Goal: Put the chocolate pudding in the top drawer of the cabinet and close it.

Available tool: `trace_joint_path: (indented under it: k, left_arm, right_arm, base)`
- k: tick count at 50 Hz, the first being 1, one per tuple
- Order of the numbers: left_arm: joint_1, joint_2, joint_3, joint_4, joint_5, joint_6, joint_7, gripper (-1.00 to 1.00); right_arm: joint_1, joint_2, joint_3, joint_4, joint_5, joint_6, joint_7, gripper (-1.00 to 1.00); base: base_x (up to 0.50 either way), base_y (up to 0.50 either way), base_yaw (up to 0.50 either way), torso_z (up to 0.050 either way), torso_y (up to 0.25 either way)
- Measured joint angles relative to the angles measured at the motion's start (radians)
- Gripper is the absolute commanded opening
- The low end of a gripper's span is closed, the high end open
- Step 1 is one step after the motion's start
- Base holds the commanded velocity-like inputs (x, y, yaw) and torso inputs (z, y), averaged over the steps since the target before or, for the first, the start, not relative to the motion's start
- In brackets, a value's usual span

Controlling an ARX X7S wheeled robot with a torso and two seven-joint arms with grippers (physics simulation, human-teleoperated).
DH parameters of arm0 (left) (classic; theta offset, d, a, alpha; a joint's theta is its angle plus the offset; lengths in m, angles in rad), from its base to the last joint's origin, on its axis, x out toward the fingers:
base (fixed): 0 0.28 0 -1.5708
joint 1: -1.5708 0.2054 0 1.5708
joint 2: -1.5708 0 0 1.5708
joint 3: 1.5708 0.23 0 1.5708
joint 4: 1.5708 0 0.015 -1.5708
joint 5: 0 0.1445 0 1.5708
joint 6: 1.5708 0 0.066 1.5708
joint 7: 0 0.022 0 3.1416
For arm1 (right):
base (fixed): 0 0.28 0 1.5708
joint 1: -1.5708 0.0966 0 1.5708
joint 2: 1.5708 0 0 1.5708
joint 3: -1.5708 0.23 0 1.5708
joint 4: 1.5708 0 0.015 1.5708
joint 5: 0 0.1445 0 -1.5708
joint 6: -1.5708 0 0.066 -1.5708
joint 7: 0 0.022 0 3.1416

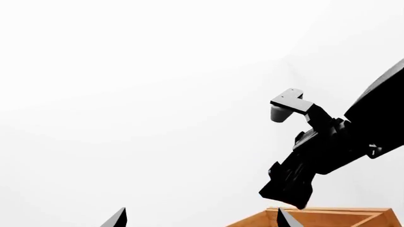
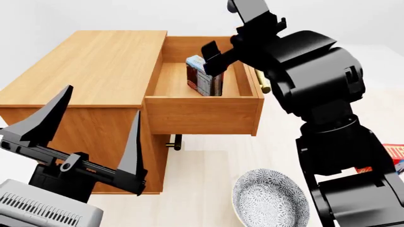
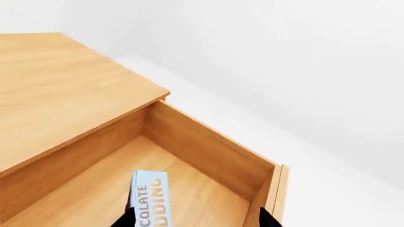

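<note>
In the left wrist view, most of what shows is white wall, with the black right arm reaching across and a corner of the wooden top drawer low down, and only the two dark tips of the left gripper poke in, set wide apart with nothing between them. In the head view, the big wooden cabinet sits on a pale floor with its top drawer pulled far out toward the right, and the brass handle shows on the drawer's front, partly behind the right arm. The chocolate pudding stands upright inside the top drawer, on the drawer's floor near the middle. The right gripper hangs just above the pudding, and its fingers are spread and do not squeeze the box, so it has let go. The left gripper is low at the near left, in front of the cabinet, with its two long black fingers far apart and holding nothing. A grey patterned bowl sits on the floor near the robot, and a red box peeks out at the right edge. In the right wrist view, the camera looks down into the top drawer, and the top of the chocolate pudding shows pale blue with letters, just between the two dark fingertips of the right gripper, which stand clear of its sides
</note>
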Motion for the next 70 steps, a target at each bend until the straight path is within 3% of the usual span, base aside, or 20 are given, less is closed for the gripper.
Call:
trace_joint_path:
  k: [36,70]
  left_arm:
    - [0.009,0.0,-0.012,0.0,0.002,0.0,0.001,1.0]
    - [0.019,0.002,-0.023,-0.002,0.011,0.005,0.001,1.0]
  right_arm:
    - [-0.037,0.054,0.12,-0.094,-0.034,-0.064,0.181,1.0]
    - [-0.26,0.192,0.243,-0.499,-0.109,-0.002,0.36,1.0]
  base:
    - [0.0,0.0,0.0,0.0,0.0]
    - [0.0,0.0,0.0,0.0,0.0]
